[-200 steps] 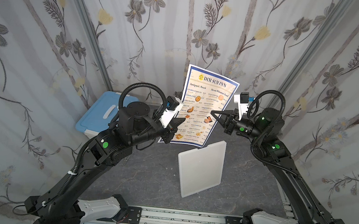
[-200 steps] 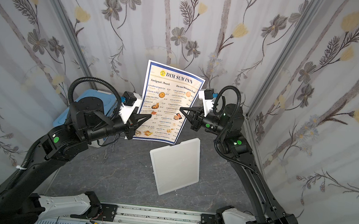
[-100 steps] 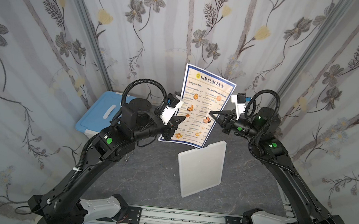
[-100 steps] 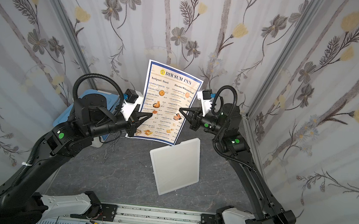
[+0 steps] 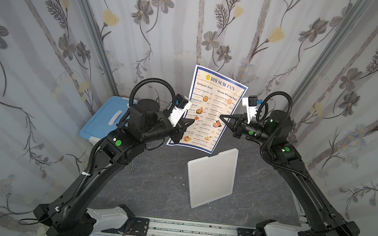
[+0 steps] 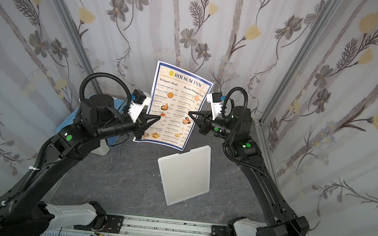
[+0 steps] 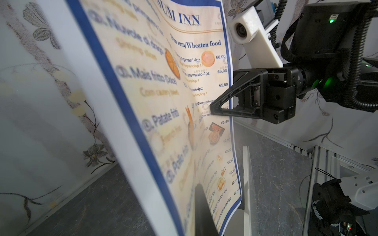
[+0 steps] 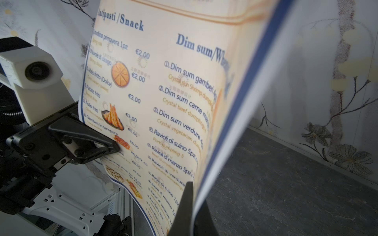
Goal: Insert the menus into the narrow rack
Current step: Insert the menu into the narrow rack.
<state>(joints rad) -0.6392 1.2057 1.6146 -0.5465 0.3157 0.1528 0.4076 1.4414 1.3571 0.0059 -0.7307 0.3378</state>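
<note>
The left end effector (image 5: 191,122) and right end effector (image 5: 221,116) clench opposite edges of the glossy cream blue-bordered menu sheet (image 5: 214,95) (light, floppy, likely slippery).

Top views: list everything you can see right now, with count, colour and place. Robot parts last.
menu: one, cream with blue border, held upright in the air behind the rack, not yet in it
narrow rack: one, white, standing mid-table, tilted
storage box: one, white with blue lid, back of the table behind the left arm
table: one, dark grey marbled
wall covering: pale floral, on three sides
rail: one, silver, front edge, carrying both arm bases
left gripper: one, black, shut on the menu's edge
right gripper: one, black, shut on the opposite edge
</note>
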